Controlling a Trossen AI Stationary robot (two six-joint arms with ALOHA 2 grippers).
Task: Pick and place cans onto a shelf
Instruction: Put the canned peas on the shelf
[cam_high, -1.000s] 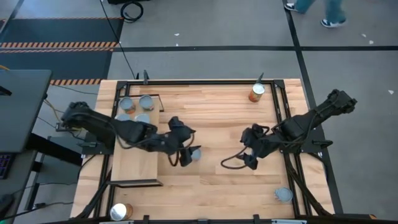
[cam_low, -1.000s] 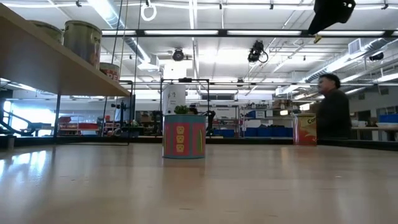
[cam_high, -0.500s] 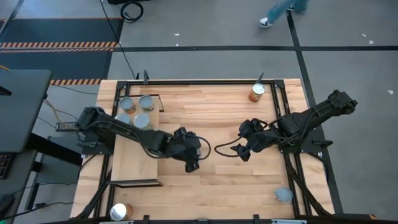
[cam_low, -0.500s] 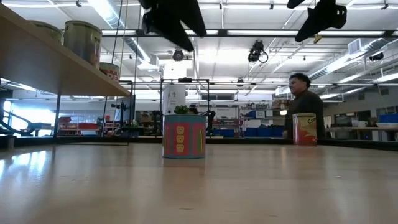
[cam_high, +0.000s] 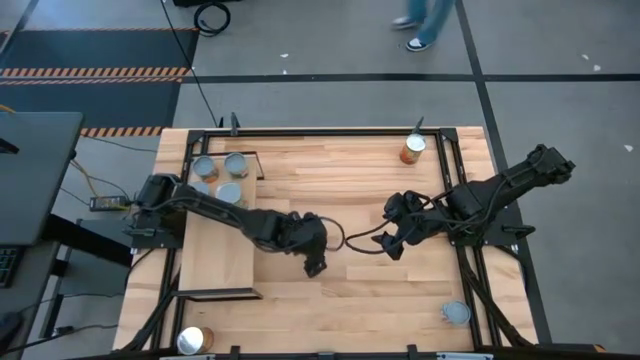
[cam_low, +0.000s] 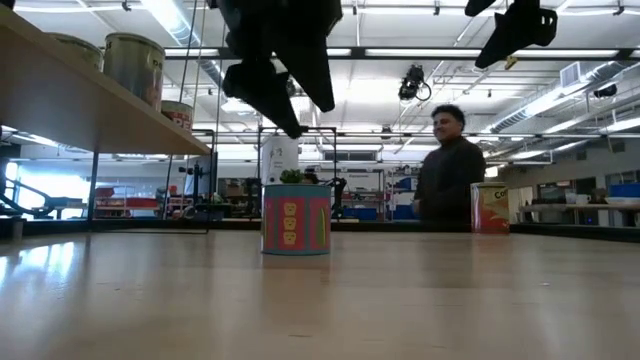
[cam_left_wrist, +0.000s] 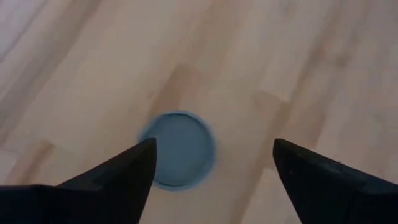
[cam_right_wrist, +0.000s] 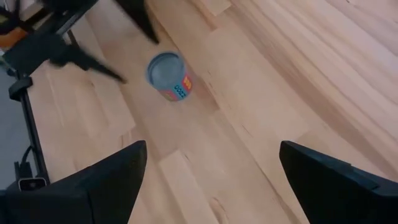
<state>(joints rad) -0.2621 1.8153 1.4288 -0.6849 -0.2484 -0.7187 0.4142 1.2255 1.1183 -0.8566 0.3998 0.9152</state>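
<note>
The can (cam_low: 296, 218) I am after stands upright near the middle of the table (cam_high: 360, 290), just off the shelf's (cam_high: 215, 262) inner edge. It has a bluish-grey round top, and its side is pink with teal and yellow marks. My left gripper (cam_left_wrist: 211, 168) hangs directly above that can with its fingers (cam_left_wrist: 112, 177) spread wide, one on each side of the lid, touching nothing and holding nothing. From above, my arm hides the can, so I place it mostly by the wrist and low views. My right gripper (cam_right_wrist: 211, 180) waits farther from the shelf, beyond the can, spread wide and empty. Four cans (cam_high: 219, 179) sit clustered at the shelf's far end. An orange one (cam_high: 412, 150) stands near the far right corner of the table.
</note>
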